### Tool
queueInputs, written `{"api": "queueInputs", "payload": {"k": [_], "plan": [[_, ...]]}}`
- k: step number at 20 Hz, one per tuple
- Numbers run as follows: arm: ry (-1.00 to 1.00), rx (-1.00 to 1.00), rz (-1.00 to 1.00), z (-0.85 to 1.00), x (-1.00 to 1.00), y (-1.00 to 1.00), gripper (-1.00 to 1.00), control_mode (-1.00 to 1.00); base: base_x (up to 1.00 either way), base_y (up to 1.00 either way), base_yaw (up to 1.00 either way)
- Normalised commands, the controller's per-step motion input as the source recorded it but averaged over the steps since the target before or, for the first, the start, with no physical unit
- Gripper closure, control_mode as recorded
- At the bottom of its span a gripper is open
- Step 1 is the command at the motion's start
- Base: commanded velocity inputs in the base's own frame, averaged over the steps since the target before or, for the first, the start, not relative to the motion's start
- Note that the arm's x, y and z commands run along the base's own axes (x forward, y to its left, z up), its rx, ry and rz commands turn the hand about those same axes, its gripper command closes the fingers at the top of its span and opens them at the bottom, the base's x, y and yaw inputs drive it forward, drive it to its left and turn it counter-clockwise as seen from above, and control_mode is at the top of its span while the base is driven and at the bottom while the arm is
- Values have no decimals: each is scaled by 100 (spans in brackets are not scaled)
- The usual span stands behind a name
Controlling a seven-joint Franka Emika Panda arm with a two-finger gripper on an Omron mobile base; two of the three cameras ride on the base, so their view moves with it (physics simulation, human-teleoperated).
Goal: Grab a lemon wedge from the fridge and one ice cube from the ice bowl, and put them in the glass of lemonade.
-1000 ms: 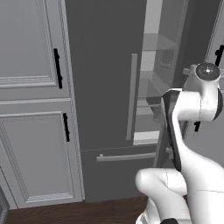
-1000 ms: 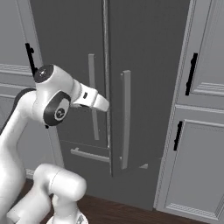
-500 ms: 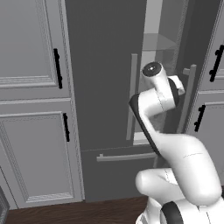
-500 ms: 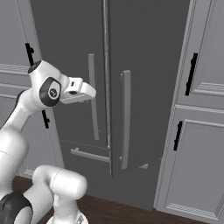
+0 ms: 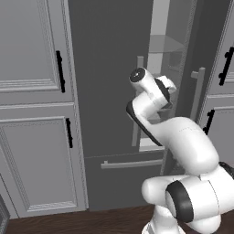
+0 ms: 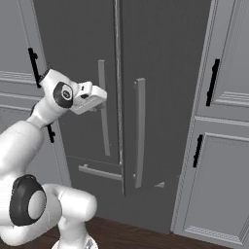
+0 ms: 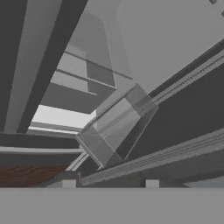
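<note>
**Fridge door ajar, hand pulled off the handle**

Since a second ago my arm has swung from the right edge of the left base view to mid-frame, and the hand has turned toward the door gap. My gripper [image 6: 99, 97] sits centre-left in the right base view, just beside the left door's grey bar handle [image 6: 103, 107], holding nothing. Its two pale tips [image 7: 109, 183] at the bottom of the hand view stand apart with bare space between them; I judge the jaws partly parted, empty.

Tall dark grey double-door fridge [image 5: 109, 68]: right door [image 6: 160, 87] swung partly out, with pale shelves [image 5: 165, 44] visible through the gap at upper right of the left base view.

Step in hand, as I judge it: opening the fridge. Lemon wedge not located on the shelves seen so far.

Next move calls for widening the door, then reaching inside.
</note>
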Motion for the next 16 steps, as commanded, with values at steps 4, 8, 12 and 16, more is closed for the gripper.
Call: {"api": "queueInputs", "payload": {"k": [4,8,12,16], "plan": [[21,-13,7,-21,23,-58,-100,-100,0,0,0],[21,-9,4,-22,0,-44,-100,-100,0,0,0],[17,-6,2,-1,0,-33,-100,-100,0,0,0],[11,-2,1,0,-30,-41,-100,-100,0,0,0]]}}
